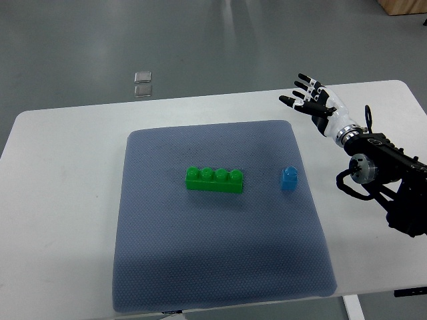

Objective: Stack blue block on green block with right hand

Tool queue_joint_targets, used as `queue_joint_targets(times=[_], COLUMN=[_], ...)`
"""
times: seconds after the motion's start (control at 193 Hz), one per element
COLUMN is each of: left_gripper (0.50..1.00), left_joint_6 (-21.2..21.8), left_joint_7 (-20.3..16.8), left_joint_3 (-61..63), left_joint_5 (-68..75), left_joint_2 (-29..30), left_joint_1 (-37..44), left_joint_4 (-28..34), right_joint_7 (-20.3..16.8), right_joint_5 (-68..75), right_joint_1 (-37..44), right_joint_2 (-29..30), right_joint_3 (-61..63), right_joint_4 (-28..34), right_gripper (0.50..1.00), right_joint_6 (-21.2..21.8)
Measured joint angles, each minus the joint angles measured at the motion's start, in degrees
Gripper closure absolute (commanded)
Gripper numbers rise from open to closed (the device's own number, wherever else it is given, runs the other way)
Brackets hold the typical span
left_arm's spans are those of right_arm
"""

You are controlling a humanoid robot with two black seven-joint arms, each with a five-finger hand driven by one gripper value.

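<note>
**Blocks apart on the mat, robot hand empty**

The blue-grey mat (220, 220) covers the mid-bench (60, 200), its near edge close to the bench's. On it, the green block (215, 180), 4 studs long, lies well left of the blue block (289, 179), with bare mat between. Farther right, the right robot hand (312, 101) hovers with fingers spread, holding nothing. Beyond the bench, 2 small, possibly clear tiles (143, 85) lie on the floor.

— What is cut off by the picture's edges?
— The right arm (393, 173) is cut by the right edge, the table (60, 200) by the bottom edge, and the blue mat's (220, 267) near edge is nearly lost there.
— Anything too small to be told?
— Two small clear squares (143, 84) on the floor cannot be identified.
</note>
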Motion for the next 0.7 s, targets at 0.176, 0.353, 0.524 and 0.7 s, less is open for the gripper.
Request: queue_joint_targets(times=[0.176, 0.353, 0.524, 0.7], left_gripper=[0.5, 0.5, 0.5, 0.5], left_joint_6=[0.0, 0.0, 0.1, 0.2], left_joint_7=[0.0, 0.0, 0.0, 0.0], left_joint_3=[-0.5, -0.1, 0.0, 0.0], left_joint_5=[0.1, 0.0, 0.0, 0.0], left_joint_2=[0.0, 0.0, 0.0, 0.0], left_joint_1=[0.0, 0.0, 0.0, 0.0], left_joint_4=[0.0, 0.6, 0.7, 0.7], right_joint_7=[0.0, 0.1, 0.1, 0.2], right_joint_5=[0.0, 0.0, 0.0, 0.1], right_joint_1=[0.3, 0.4, 0.5, 0.5], right_joint_2=[-0.5, -0.5, -0.6, -0.6], right_joint_3=[-0.1, -0.1, 0.3, 0.5], right_joint_4=[-0.1, -0.2, -1.2, -2.5], right_gripper=[0.579, 0.579, 0.579, 0.579], right_joint_6=[0.4, 0.5, 0.5, 0.8])
